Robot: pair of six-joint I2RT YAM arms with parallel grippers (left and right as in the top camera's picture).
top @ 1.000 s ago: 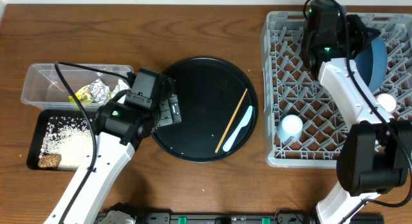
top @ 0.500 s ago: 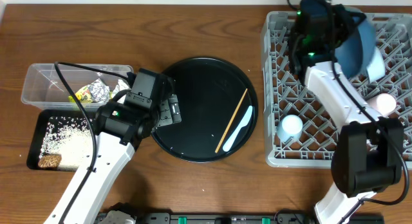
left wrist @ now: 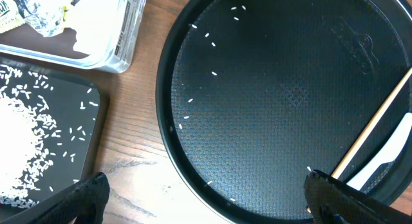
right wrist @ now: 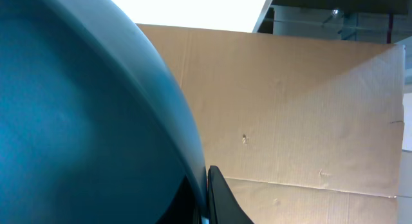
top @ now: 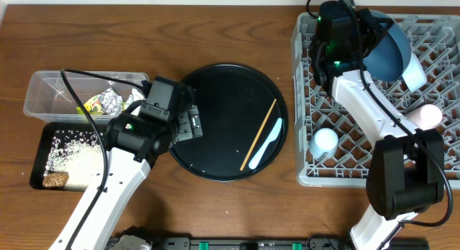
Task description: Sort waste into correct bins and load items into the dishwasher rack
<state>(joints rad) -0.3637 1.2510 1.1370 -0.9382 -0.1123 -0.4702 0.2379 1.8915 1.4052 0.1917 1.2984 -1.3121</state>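
Note:
My right gripper (top: 363, 43) is shut on the dark blue plate (top: 388, 54) and holds it tilted on edge above the back of the grey dishwasher rack (top: 297, 99). In the right wrist view the plate (right wrist: 77, 121) fills the left side, pinched at my fingers (right wrist: 205, 198). A light blue cup (top: 325, 141), a pink cup (top: 430, 115) and part of a white bowl (top: 415, 72) sit in the rack. The chopstick (top: 259, 135) and white knife (top: 269, 144) lie on the round black tray (top: 223, 113). My left gripper (left wrist: 206, 198) is open over that tray's left rim.
The clear tub (top: 50, 88) holds the foil ball (top: 109, 100), yellow-green wrapper (top: 93, 105) and white paper (top: 133, 98). The shallow black tray (top: 43, 135) holds rice (top: 75, 158) and a brown lump (top: 55, 179). Loose rice grains (left wrist: 212, 73) dot the round tray.
My right arm has carried the blue plate leftward over the rack's back and turned it. The left arm has not moved.

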